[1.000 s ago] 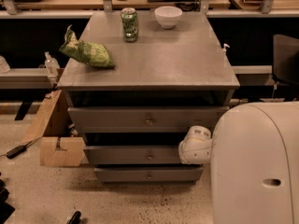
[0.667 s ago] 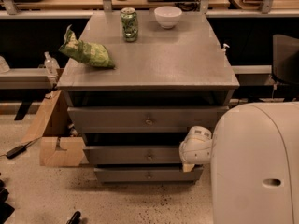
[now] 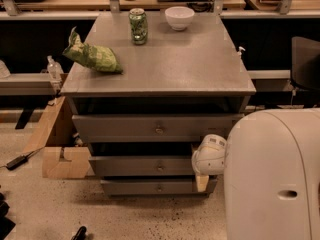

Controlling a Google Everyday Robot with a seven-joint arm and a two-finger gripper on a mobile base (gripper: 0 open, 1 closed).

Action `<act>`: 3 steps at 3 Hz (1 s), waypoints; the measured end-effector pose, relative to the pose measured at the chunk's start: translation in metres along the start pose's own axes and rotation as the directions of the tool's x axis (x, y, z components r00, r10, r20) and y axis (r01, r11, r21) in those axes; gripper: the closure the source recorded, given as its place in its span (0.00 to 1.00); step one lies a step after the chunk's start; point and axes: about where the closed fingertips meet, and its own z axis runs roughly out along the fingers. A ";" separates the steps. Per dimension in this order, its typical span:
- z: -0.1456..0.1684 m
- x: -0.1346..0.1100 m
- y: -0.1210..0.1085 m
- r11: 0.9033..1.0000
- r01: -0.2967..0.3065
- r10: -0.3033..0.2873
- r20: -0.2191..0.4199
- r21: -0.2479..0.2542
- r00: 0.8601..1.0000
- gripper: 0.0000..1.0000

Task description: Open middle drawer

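You can't read any writing here: the green can [image 3: 138, 26] on the cabinet [image 3: 170, 66] has a printed label, but its lettering is too small to make out, and the crumpled green bag [image 3: 93, 58] near the left edge of the top shows no legible brand. A white bowl [image 3: 179, 17] stands just right of the can, at the back.

The middle drawer [image 3: 142, 166] sits second from the top in the grey cabinet, between the taller top drawer [image 3: 150, 129] and the narrow bottom drawer [image 3: 150, 186]. Its long axis runs left to right across your view, its flat front faces you, and its small brass knob [image 3: 160, 167] points toward you at the centre.

Your gripper [image 3: 202, 181] is low at the right end of that drawer's front, well right of the knob, its white housing over the drawer's right corner. It is wide open. The robot's white body [image 3: 272, 176] fills the lower right.
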 end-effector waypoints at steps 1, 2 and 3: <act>0.002 0.004 0.005 0.999 0.018 -0.020 -0.026 -0.048 0.999 0.17; -0.014 0.010 0.016 0.992 0.000 -0.009 -0.077 -0.126 0.997 0.41; -0.048 0.022 0.036 0.981 -0.052 0.021 -0.165 -0.189 0.986 0.63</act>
